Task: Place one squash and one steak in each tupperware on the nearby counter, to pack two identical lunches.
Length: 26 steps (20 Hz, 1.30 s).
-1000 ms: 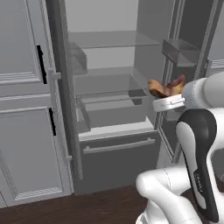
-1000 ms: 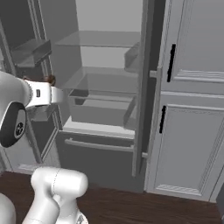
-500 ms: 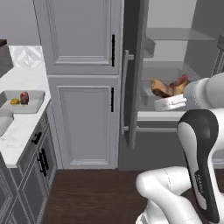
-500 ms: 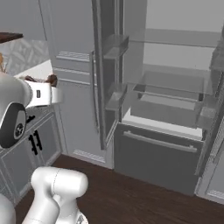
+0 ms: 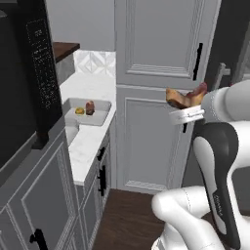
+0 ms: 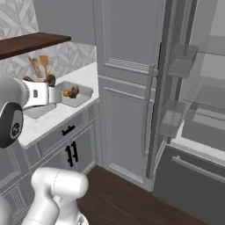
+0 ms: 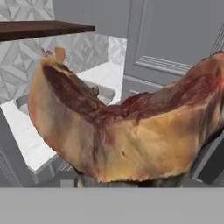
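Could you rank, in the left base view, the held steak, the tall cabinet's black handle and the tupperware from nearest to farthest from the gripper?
1. Steak, in the gripper.
2. Black handle, just above, on the tall cabinet door.
3. Tupperware, far left on the counter.

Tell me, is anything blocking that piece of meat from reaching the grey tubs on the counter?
Nothing visible does. The gripper holds the steak in open air beside the tall cabinet, and the nearer tupperware sits uncovered on the counter.

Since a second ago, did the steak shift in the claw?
No. The steak still sits just above the arm's white wrist; the base turned, fridge to counter.
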Available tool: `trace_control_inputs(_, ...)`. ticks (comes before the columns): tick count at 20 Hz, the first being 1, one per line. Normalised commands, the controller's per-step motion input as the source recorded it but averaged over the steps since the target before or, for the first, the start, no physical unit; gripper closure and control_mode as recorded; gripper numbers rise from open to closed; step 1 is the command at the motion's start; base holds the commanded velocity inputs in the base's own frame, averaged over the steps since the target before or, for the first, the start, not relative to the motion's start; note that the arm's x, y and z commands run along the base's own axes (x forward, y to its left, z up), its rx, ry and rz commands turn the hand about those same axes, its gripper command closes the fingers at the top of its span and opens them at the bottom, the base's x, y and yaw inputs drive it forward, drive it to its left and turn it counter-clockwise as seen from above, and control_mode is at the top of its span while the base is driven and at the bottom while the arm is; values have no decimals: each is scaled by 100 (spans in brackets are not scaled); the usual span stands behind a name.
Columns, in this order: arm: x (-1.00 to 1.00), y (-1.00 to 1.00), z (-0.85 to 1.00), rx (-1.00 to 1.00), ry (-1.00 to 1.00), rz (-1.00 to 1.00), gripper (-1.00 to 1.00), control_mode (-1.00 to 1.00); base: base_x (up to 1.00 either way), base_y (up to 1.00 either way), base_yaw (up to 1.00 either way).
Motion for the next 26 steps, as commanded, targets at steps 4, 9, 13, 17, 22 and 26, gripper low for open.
trace_control_inputs(4, 0, 0, 0, 0, 0, 0, 100, 100, 97, 0, 19)
trace_control_inputs(9, 0, 0, 0, 0, 0, 0, 100, 100, 100, 20, 21)
trace_control_inputs(13, 0, 0, 0, 0, 0, 0, 100, 100, 100, 51, 25)
trace_control_inputs(17, 0, 0, 0, 0, 0, 0, 100, 100, 84, 63, 31)
trace_control_inputs(22, 0, 0, 0, 0, 0, 0, 100, 100, 64, 53, 37)
trace_control_inputs(26, 0, 0, 0, 0, 0, 0, 100, 100, 66, 41, 48)
